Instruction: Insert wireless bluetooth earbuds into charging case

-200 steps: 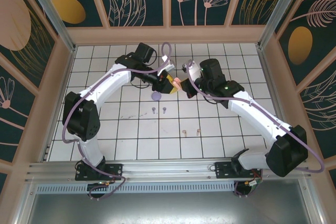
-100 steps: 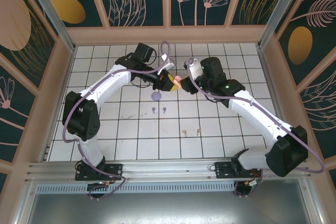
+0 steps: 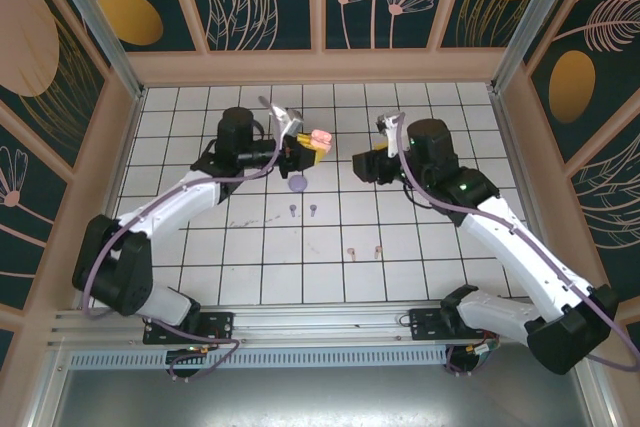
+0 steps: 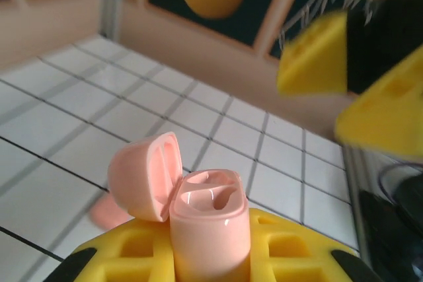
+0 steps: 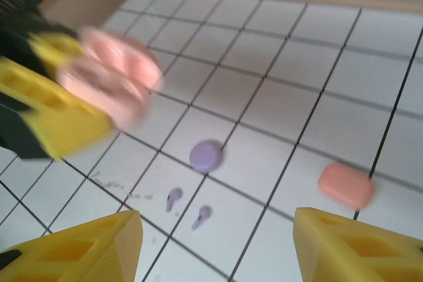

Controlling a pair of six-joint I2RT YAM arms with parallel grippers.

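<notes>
Tiled table [image 3: 400, 267] — left pincer [image 3: 307, 148] grips pink case [image 4: 209, 224].

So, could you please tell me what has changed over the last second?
The tools, meeting at the pink charging case, have parted: the left tool closed on the open case and carried it left and farther back; the right tool opened and withdrew rightward. The lilac case, lilac earbuds and pink earbuds lie unmoved.

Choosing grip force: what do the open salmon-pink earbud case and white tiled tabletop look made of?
The open salmon-pink earbud case looks like moulded plastic, satin: soft highlights in its wells. The white tiled tabletop: tile or printed laminate, faint sheen, dark grid lines; unclear which.
</notes>
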